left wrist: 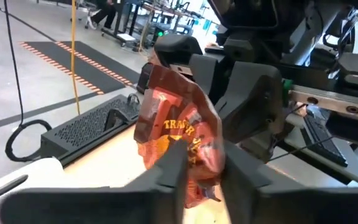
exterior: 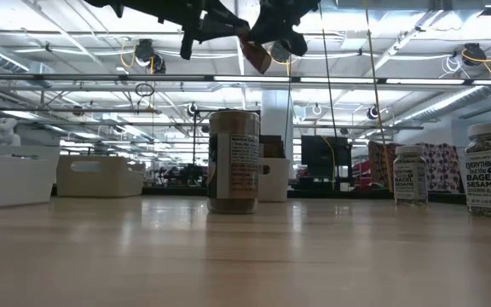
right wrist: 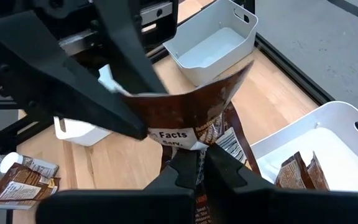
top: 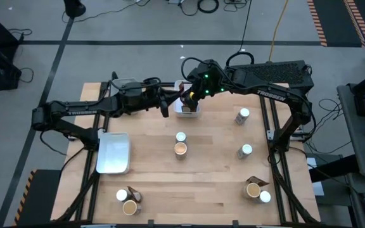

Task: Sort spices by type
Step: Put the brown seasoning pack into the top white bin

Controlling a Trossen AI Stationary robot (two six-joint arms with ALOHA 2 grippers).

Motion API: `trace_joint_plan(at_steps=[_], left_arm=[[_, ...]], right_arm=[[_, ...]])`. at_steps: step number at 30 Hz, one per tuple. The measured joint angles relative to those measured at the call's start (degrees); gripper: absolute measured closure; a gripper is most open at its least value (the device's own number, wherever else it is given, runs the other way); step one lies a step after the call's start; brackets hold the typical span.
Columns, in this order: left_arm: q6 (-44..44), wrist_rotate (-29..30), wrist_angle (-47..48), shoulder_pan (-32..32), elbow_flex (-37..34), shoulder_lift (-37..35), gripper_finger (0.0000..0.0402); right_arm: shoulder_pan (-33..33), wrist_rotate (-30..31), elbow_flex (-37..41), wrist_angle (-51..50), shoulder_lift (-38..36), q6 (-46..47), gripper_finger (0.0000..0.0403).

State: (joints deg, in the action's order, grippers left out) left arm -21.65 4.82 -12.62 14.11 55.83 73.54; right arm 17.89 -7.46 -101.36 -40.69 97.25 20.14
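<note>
A dark brown spice packet [top: 185,96] hangs in the air between my two grippers, above a white tray [top: 187,114] at the table's far middle. My left gripper [top: 168,101] reaches it level from the left and is closing on it. My right gripper [top: 192,95] slants down from the right and is shut on it. The tray below [right wrist: 328,134] holds other brown packets [right wrist: 297,171]. White-topped jars [top: 180,137] and tan-topped jars [top: 180,149] stand upright on the table. My left gripper is closing its two fingers on the packet's edge [right wrist: 143,127], coming level from the table's left. The packet is clear of the tray, crumpled and bent. My right gripper pinches the packet near its middle [right wrist: 197,144] between its two fingers [right wrist: 182,165], slanting down from the table's right. The packet's printed face bows upward beyond the fingers, and nothing of it rests on the tray.
A wide white tray [top: 113,152] lies at the table's left and another bin [top: 127,83] at the far left. Jars stand at the right [top: 243,115] [top: 246,151]. Jars with packets cluster at the near left [top: 130,201] and near right [top: 256,190].
</note>
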Motion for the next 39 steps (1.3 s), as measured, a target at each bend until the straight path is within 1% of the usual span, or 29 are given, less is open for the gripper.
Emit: trace_joint_plan(at_steps=[2,3,6,15,19,22,26,32,36,39], left_arm=[[0.21,-1.03,-0.02,0.0,0.0,0.0,0.0381],[0.82,-1.79,-0.07,0.0,0.0,0.0,0.039],[1.25,-3.1,-0.11,0.01,0.0,0.0,0.0396],[2.56,-3.23,0.01,0.07,0.0,-1.06,0.0399],[2.63,-3.19,0.11,0.36,0.0,-1.98,0.04],[2.63,-3.17,0.09,0.5,0.0,-2.49,0.04],[2.57,-3.14,0.32,0.91,-0.02,-3.02,0.04],[2.54,-1.58,0.11,0.94,-0.02,-3.58,0.0401],[2.56,-0.95,0.52,1.49,-0.02,-5.54,0.0401],[2.8,0.24,4.33,2.99,0.03,-8.37,0.0401]], right_arm=[[0.0,-0.02,0.0,0.02,0.02,-0.04,0.0402],[0.0,-0.08,0.0,0.0,0.02,-0.25,0.0402],[-0.02,-0.2,0.0,0.02,0.02,-0.97,0.0402],[-0.02,-0.34,0.0,0.54,0.0,-3.13,0.0402],[-0.04,-0.45,-0.02,0.75,-0.09,-3.52,0.0393],[-0.04,-0.44,-0.06,0.9,-0.09,-6.94,0.0381],[-0.04,-0.42,-0.07,0.7,-0.1,-15.46,0.0353],[-0.04,-0.15,-0.04,-0.29,-0.28,-27.37,0.028],[-0.01,0.28,0.0,-2.64,-0.28,-30.89,0.0229],[0.0,0.26,0.0,-5.7,-0.28,-31.84,0.0196]])
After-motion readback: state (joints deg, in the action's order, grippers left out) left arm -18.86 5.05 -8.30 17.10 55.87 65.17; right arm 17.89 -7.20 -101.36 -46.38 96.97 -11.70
